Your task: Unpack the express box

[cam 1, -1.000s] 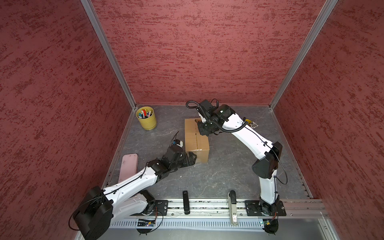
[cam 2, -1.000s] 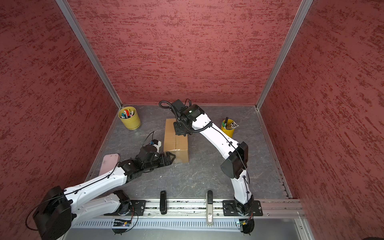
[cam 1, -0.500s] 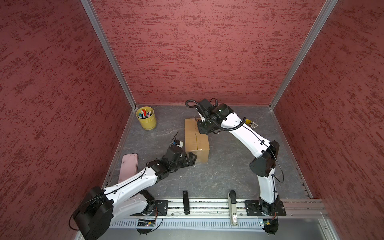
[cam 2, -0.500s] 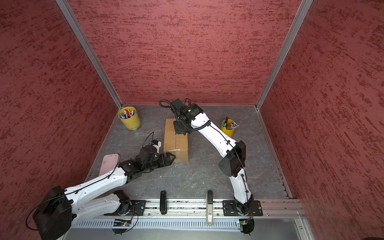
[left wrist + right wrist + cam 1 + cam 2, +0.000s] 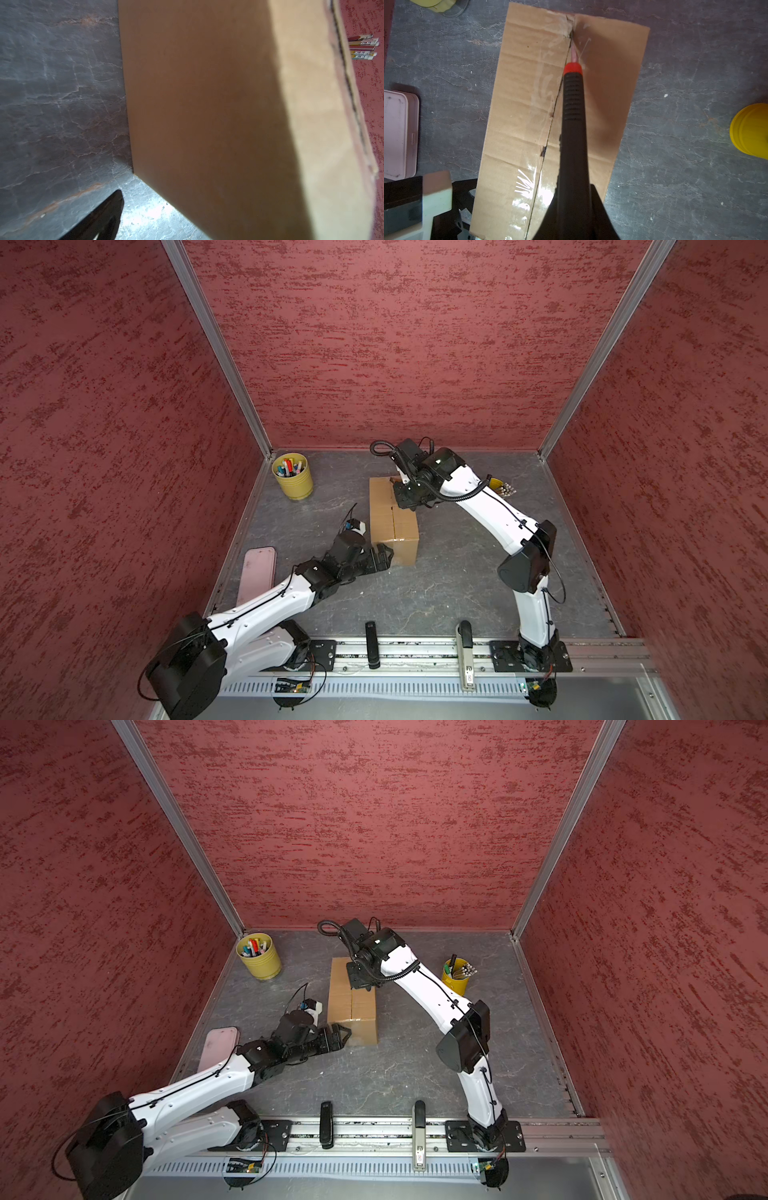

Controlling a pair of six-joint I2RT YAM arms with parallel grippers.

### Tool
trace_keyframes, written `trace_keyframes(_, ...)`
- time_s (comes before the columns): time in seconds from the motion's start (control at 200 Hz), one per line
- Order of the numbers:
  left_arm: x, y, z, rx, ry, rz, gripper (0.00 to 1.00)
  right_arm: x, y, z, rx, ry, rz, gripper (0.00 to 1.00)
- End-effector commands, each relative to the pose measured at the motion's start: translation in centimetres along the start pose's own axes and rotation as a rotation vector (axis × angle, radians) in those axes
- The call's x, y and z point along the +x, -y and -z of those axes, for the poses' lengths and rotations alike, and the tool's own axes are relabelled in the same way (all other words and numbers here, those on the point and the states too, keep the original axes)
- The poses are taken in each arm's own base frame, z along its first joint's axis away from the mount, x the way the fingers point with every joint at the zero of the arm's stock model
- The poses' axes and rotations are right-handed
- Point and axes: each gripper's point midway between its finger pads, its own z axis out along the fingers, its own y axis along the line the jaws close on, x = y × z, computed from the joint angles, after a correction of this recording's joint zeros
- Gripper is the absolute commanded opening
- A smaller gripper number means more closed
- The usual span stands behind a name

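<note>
Barely any change in the last second. Left gripper (image 5: 382, 556) still parked at the box (image 5: 392, 526) near-left corner, jaws wide apart. Box sits mid-table (image 5: 436, 597), flaps shut. Right gripper (image 5: 572, 207) stays clamped on the cutter (image 5: 572, 116), tip in the seam (image 5: 548, 137) near the far end; elbow swung in slightly. Slit looks stalled or at one end of its run. Can't make out blade tip, cut depth, left-jaw contact or contents.

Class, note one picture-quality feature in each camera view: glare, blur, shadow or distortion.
Right wrist view: glare on the tape; the cutter shadows the box. Left wrist view: the box's pale edge is blurred, glare on the floor. Both top views: wide-angle lens splays the posts.
</note>
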Motion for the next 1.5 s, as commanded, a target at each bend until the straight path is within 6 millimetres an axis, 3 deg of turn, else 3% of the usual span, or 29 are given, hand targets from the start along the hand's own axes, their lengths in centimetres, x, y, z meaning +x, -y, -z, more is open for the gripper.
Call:
trace_keyframes(0.0, -0.6, 0.2, -0.3, 0.0, 0.04, 0.01, 1.0, 0.9, -0.2, 0.8, -0.002, -0.033, -0.024, 0.0)
trace_keyframes(0.351, -0.9, 1.9, -1.4, 0.023, 0.093, 0.01, 1.0, 2.2, -0.8, 0.5, 0.013, -0.068, -0.06, 0.0)
trace_keyframes(0.857, -1.3, 1.3, -1.9, 0.012, 0.139, 0.053, 1.0, 3.6, -0.8, 2.0, 0.068, -0.085, -0.063, 0.0)
trace_keyframes(1.127, -1.1, 1.4, -2.1, 0.024, 0.148, 0.063, 1.0, 4.3, -2.3, 1.4, 0.02, -0.089, -0.075, 0.0)
trace_keyframes(1.493, -1.0, 1.4, -2.5, 0.024, 0.147, 0.062, 1.0, 5.5, -2.5, 1.3, 0.003, -0.106, -0.083, 0.0)
